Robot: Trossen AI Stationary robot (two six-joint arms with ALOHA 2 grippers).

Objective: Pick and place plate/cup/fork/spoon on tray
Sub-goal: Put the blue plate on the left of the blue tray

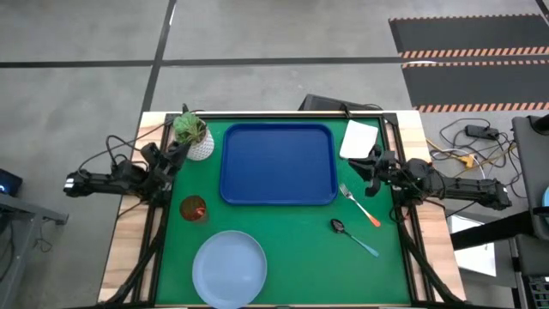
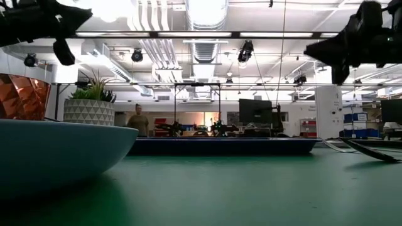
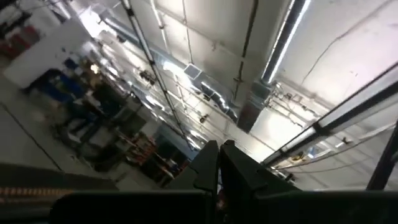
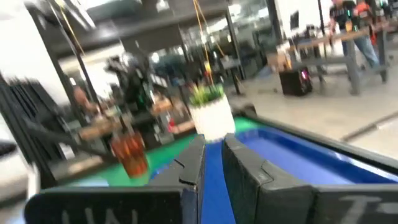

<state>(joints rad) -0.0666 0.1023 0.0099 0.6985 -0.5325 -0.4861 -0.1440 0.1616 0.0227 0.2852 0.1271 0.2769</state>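
**Initial State: Tray Empty, Both Arms at the Table Edges**

The pale blue plate [image 2: 59, 154] lies nearest the low camera, at the near-left of the table [image 1: 296, 240], cut off there by the frame edge. The red-orange cup [image 1: 193, 208] stands just beyond it. The fork [image 1: 360, 204] and spoon [image 1: 354, 237] lie right of the dark blue tray [image 1: 277, 165], long axes running diagonally, handles pointing near-right.

The right end effector [image 1: 367, 166], fingers narrow, hovers just beyond the fork tines; the right arm is nearer the cutlery. The left end effector [image 1: 177, 153], fingers nearly closed and empty, hangs beside the potted plant [image 1: 194, 136], nearer the cup.

The left wrist view shows mostly ceiling. The white block [image 1: 359, 139] lies far-right.
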